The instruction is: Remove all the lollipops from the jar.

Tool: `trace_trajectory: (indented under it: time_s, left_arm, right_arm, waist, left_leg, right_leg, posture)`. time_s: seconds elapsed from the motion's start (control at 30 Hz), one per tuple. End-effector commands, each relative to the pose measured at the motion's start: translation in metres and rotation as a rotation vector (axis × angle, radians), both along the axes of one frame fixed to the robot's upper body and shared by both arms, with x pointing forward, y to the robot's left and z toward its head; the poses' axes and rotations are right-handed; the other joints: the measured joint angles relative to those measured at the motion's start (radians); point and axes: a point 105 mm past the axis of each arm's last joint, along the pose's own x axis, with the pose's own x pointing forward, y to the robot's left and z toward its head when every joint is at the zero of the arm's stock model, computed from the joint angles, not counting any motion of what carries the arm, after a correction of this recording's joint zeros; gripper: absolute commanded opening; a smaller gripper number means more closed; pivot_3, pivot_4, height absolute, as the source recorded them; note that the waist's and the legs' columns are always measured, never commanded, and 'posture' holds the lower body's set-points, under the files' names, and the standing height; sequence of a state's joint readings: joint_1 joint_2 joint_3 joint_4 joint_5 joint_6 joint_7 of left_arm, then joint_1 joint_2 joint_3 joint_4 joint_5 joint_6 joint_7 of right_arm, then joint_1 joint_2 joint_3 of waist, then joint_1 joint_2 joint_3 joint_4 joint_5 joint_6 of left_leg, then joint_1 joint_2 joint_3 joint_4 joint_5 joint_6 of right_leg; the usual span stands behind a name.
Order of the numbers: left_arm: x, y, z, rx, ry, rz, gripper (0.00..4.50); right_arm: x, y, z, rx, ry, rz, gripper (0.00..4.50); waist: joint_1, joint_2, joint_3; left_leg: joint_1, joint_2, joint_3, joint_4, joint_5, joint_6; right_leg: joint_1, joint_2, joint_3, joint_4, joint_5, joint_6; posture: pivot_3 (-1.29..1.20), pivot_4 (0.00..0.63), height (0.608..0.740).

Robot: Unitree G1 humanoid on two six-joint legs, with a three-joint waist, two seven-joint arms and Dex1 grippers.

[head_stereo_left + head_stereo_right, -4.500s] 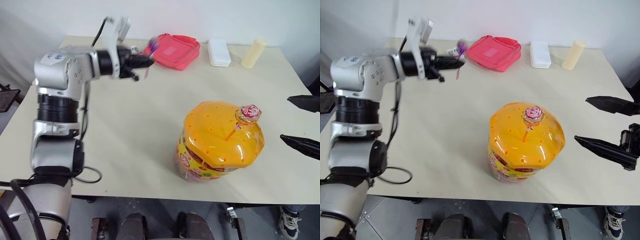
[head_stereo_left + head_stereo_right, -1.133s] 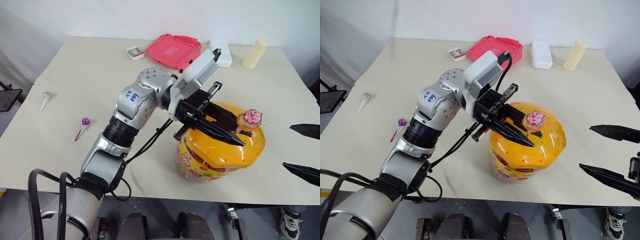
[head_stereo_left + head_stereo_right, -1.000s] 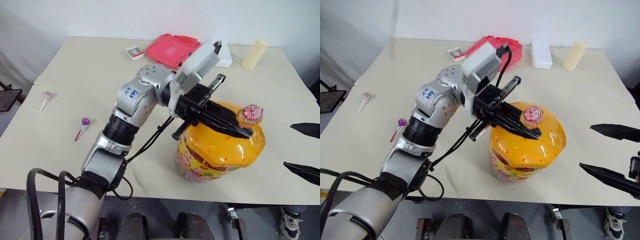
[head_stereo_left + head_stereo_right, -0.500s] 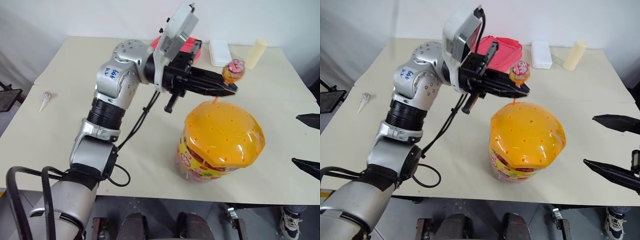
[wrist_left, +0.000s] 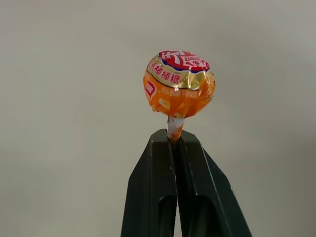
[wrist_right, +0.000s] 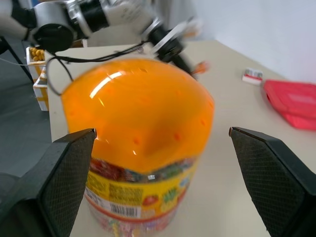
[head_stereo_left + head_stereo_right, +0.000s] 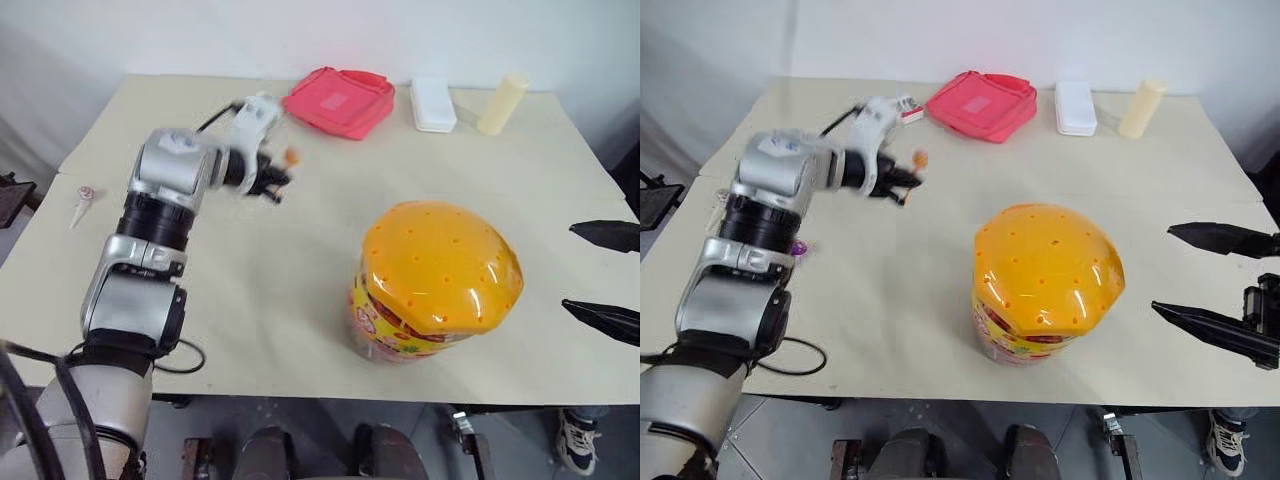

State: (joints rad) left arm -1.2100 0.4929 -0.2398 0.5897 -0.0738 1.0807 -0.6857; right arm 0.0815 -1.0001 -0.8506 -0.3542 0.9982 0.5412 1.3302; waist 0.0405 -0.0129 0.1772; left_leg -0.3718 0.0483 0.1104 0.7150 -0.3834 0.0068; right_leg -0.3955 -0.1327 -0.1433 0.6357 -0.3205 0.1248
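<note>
Lollipop (image 5: pixel 178 84), red-and-orange wrapper, is pinched by its stick between the pressed-together fingers of the left gripper (image 5: pixel 174 143); the wrapped head stands clear just past the fingertips. In the head views this gripper (image 7: pixel 280 180) is held above the table (image 7: pixel 300 290), over its far left part, well away from the jar (image 7: pixel 435 280). Another lollipop (image 7: pixel 80 200), pale wrapper, lies on the table out beyond that arm's elbow, near the left edge.

The jar stands upright with its orange dotted lid on, between the two arms and nearer the right gripper (image 7: pixel 1215 285). That gripper's fingers are spread wide, holding nothing, pointing at the jar from just beside it.

Beyond the left gripper at the far edge: red pouch (image 7: pixel 340 100), white box (image 7: pixel 433 104), pale yellow cylinder (image 7: pixel 500 103).
</note>
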Motion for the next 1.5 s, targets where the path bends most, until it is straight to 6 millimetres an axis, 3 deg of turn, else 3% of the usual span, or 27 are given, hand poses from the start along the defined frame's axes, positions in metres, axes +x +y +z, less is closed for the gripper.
trace_trajectory:
  time_s: [0.03,0.33,0.37,0.43,0.63,0.83,1.03,1.13,1.27,1.4,1.5]
  left_arm:
    - [-0.003,0.020,-0.001,0.081,0.035,0.096,0.02]
    - [-0.009,0.066,-0.018,0.223,0.129,0.284,0.02]
    - [-0.009,0.067,-0.017,0.218,0.133,0.294,0.40]
    - [-0.008,0.067,-0.016,0.205,0.126,0.285,0.71]
    - [-0.006,0.061,-0.002,0.137,0.087,0.280,2.66]
    - [-0.025,0.041,0.051,-0.054,-0.015,0.135,4.46]
    - [-0.076,0.020,0.090,-0.187,-0.141,-0.170,4.46]
    - [-0.102,0.000,0.107,-0.352,-0.324,-0.435,4.46]
    - [-0.118,-0.005,0.088,-0.220,-0.518,-0.677,4.46]
    - [-0.136,-0.002,0.048,-0.305,-0.383,-0.739,4.46]
    - [-0.139,0.002,0.028,-0.346,-0.336,-0.692,4.46]
  right_arm:
    - [0.001,0.002,0.007,-0.024,-0.041,0.025,4.50]
    - [0.007,0.001,0.007,-0.031,-0.047,0.029,4.50]
    - [0.007,0.001,0.007,-0.032,-0.048,0.029,4.50]
    - [0.009,0.001,0.007,-0.032,-0.051,0.028,4.50]
    - [0.015,0.000,0.008,-0.042,-0.061,0.033,4.50]
    - [0.019,-0.005,0.011,-0.056,-0.068,0.039,4.50]
    - [0.025,-0.013,0.009,-0.075,-0.052,0.034,4.50]
    - [0.028,-0.017,0.005,-0.071,-0.036,0.030,4.50]
    - [0.033,-0.032,-0.009,-0.041,0.042,-0.007,4.50]
    - [0.034,-0.046,-0.024,-0.038,0.109,-0.025,4.50]
    - [0.036,-0.054,-0.034,-0.049,0.156,-0.047,4.50]
  waist:
    - [0.005,-0.001,0.000]
    - [0.011,-0.001,0.001]
    - [0.010,-0.001,0.001]
    - [0.007,-0.001,0.000]
    - [0.008,-0.001,0.000]
    - [0.006,-0.001,0.000]
    - [0.000,0.000,0.000]
    - [0.001,0.000,0.000]
    - [0.001,0.000,0.000]
    - [0.003,0.000,0.000]
    - [0.001,0.001,0.000]
  left_leg:
    - [0.000,0.000,0.000,0.000,0.000,0.000]
    - [-0.001,0.000,0.000,0.001,0.000,0.000]
    - [-0.001,0.000,0.000,0.001,0.000,0.000]
    - [0.000,0.000,0.000,0.001,0.000,0.000]
    - [0.000,0.000,0.001,0.001,0.000,0.000]
    - [-0.001,0.000,0.001,0.001,0.000,0.000]
    - [0.000,0.000,0.001,0.001,0.000,0.000]
    - [0.001,0.000,0.001,0.001,0.000,0.000]
    - [0.001,0.001,0.002,0.002,0.000,0.000]
    - [0.002,0.000,0.004,0.002,0.000,0.000]
    - [0.003,0.000,0.005,0.001,0.000,0.000]
  right_leg:
    - [0.000,0.000,0.000,0.000,0.000,0.000]
    - [0.000,0.000,0.000,0.000,0.000,0.000]
    - [0.000,0.000,0.000,0.000,0.000,0.000]
    - [0.000,0.000,0.000,0.001,0.000,0.000]
    - [0.000,0.000,0.000,0.001,0.000,0.000]
    - [-0.001,0.000,0.000,0.001,0.000,0.000]
    - [-0.001,0.000,0.002,0.001,0.000,0.000]
    - [-0.001,-0.001,0.004,0.002,0.000,0.000]
    - [-0.001,-0.001,0.004,0.002,0.000,0.000]
    - [-0.001,0.000,0.005,0.002,0.000,0.000]
    - [-0.001,0.000,0.007,0.002,0.000,0.000]
  posture:
    - [0.00,0.150,0.740]
    - [0.00,0.150,0.740]
    - [0.00,0.150,0.740]
    - [0.00,0.150,0.740]
    - [0.00,0.150,0.740]
    - [0.00,0.150,0.740]
    - [0.00,0.150,0.740]
    - [0.00,0.150,0.740]
    - [0.00,0.150,0.740]
    - [0.00,0.150,0.740]
    - [0.00,0.150,0.740]
